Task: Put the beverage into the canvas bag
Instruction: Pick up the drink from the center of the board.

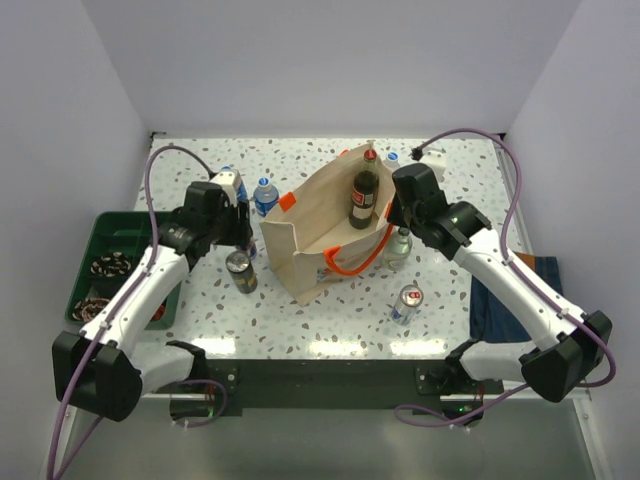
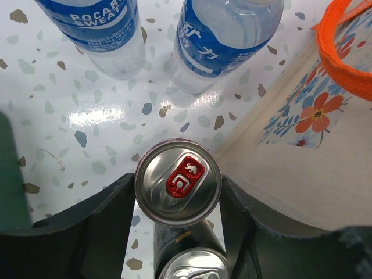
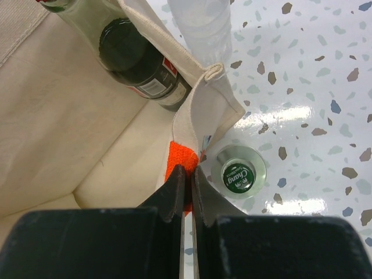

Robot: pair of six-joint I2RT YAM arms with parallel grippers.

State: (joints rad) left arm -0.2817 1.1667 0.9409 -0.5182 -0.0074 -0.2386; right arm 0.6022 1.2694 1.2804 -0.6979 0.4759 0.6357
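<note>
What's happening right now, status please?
Left gripper clamped around a can. Right gripper shut on the bag rim, holding it open. One bottle inside. Nothing blocking.

Bright overhead light, white glare patches on glossy table (image 2: 93,119), sharp focus

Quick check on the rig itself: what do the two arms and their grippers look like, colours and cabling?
Both arms have white links with black joints and bases. A purple cable loops along each. The left gripper and right gripper have matte black fingers on black bodies. No markings are legible.
</note>
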